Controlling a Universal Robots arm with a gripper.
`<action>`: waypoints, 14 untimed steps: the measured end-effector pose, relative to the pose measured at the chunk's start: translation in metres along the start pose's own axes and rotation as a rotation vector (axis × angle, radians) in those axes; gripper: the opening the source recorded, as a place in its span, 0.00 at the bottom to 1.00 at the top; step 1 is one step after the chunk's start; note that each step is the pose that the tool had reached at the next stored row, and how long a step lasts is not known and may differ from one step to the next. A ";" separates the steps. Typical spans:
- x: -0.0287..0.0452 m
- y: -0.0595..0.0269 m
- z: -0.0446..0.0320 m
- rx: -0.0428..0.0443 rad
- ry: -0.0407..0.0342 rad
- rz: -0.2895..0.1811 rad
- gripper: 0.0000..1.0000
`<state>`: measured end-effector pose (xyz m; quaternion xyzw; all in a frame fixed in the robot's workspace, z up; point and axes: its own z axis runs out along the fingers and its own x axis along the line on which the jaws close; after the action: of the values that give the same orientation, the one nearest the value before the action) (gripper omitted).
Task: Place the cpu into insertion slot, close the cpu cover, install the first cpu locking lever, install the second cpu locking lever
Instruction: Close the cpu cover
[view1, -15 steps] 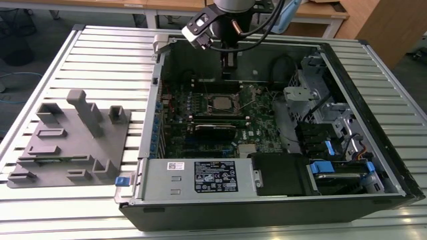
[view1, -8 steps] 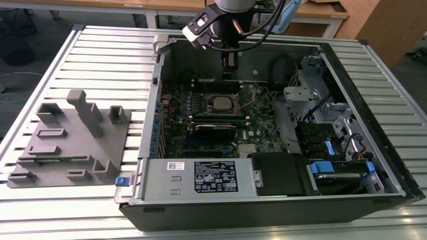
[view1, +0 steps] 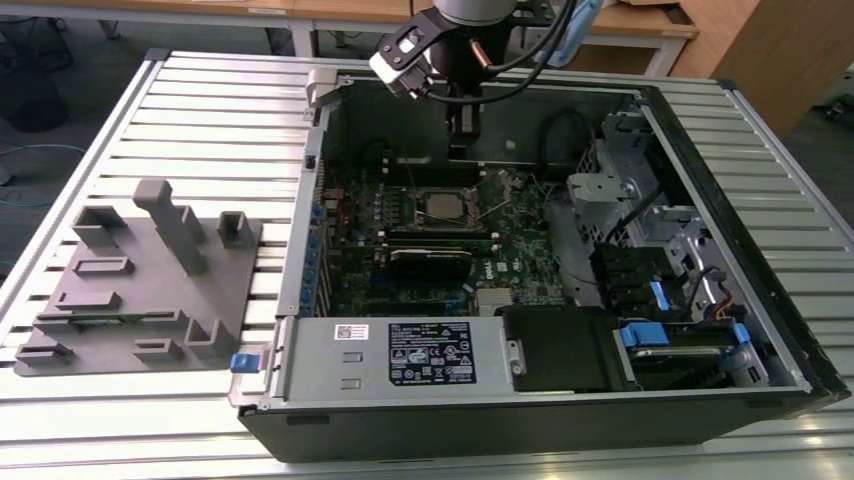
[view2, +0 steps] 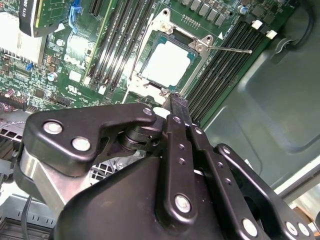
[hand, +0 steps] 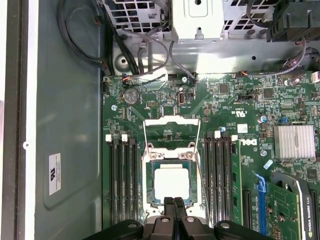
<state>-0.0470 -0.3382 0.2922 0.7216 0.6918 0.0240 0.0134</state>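
Hovering pinched closed and empty, the gripper (hand: 174, 201) overhangs the seated cpu (hand: 171, 182), which looks light, stiff and fragile, probably best gripped by its edges.

A slatted table (view1: 214, 110) bears a computer case (view1: 534, 432) and grey fixture (view1: 134, 290).

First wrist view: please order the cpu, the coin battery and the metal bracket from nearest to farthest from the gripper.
1. cpu, just ahead of the gripper.
2. coin battery, on the board beyond the cpu.
3. metal bracket, past the board's edge.
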 end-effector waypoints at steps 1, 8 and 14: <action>0.0000 0.0002 0.0000 0.0000 0.0000 0.000 0.11; 0.0001 0.0013 0.0001 0.0000 0.0000 0.000 0.11; 0.0001 0.0014 0.0001 0.0000 0.0000 0.000 0.11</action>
<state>-0.0456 -0.3382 0.2922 0.7215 0.6918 0.0240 0.0134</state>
